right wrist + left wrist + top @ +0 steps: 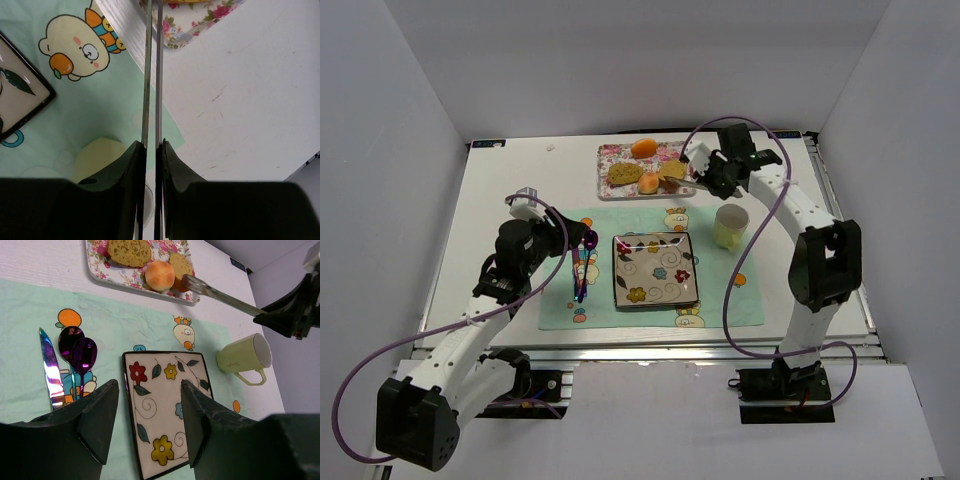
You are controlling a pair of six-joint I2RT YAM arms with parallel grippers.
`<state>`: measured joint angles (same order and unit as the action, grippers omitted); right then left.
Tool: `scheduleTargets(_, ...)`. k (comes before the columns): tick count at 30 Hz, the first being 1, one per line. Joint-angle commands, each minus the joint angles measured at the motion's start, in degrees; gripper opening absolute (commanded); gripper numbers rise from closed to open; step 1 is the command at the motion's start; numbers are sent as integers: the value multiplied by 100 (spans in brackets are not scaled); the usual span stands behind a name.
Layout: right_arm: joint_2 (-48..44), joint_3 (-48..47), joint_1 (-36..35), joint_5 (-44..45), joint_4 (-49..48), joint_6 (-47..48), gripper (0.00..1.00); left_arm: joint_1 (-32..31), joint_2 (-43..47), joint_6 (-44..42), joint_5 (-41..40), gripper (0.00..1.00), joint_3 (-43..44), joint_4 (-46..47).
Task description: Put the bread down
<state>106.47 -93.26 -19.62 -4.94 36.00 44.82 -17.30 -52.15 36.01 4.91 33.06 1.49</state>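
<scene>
Left gripper (149, 390) spread wide, holding nothing, above a soft green mat (125, 325). Shiny rainbow knife (50, 367) beside purple spoons (80, 352). Square flowery plate (655, 270). At the back, on a flat flowered tray (612, 152), the bread (180, 264): tan, bumpy, brown crust, touching thin metal tongs (225, 296). Right gripper (152, 145) squeezed tight on the tongs. Smooth pale-yellow cup (730, 227).

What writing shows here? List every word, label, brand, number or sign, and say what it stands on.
Cup: a short script word by the handle, too small to read.
Dark stickers at the far left and far right corners: too small to read.
No other text shows, and none of it can be quoted.
</scene>
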Motion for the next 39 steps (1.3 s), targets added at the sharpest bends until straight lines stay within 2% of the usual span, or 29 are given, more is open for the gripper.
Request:
scheduleTargets(1, -872, -59, 21, -255, -382, -184, 5, 25, 98, -47, -64, 62, 125, -17)
scheduleTargets(4, -1463, 294, 86, -711, -278, -91, 5, 29, 64, -54, -42, 62, 157, 11)
scheduleTargets(6, -2024, 883, 86, -1069, -125, 216, 5, 30, 60, -37, -34, 62, 152, 41)
scheduleTargets(12, -3524, 2488, 18, -2528, 1098, 1151, 5, 30, 26, -15, -13, 62, 113, 118)
scheduleTargets(15, -3896, 2943, -40, -2681, 1371, 1280, 5, 25, -16, -18, 13, 62, 139, 132)
scheduleTargets(22, -4183, 3369, -237, -2750, 1631, 1303, 8, 34, -94, -41, 45, 62, 159, 150)
scheduleTargets(23, -4160, 3384, -244, -2748, 1643, 1310, 10, 34, -94, -41, 44, 62, 166, 148)
scheduleTargets(27, -4119, 3301, -244, -2808, 1855, 1357, 35, 25, -32, -24, 1, 63, 147, 114)
scheduleTargets(30, -4154, 3217, -244, -2937, 1991, 1416, 40, 34, 12, -23, -16, 63, 120, 106)
scheduleTargets(35, -4249, 3108, -245, -3067, 2112, 1421, 43, 34, 47, -15, -7, 63, 96, 98)
scheduleTargets(38, -4293, 2890, -236, -3154, 1932, 1058, 37, 34, 47, -15, -7, 63, 96, 106)
scheduleTargets(39, -4302, 2727, -227, -3171, 1633, 656, 31, 34, 38, -15, 10, 63, 96, 132)
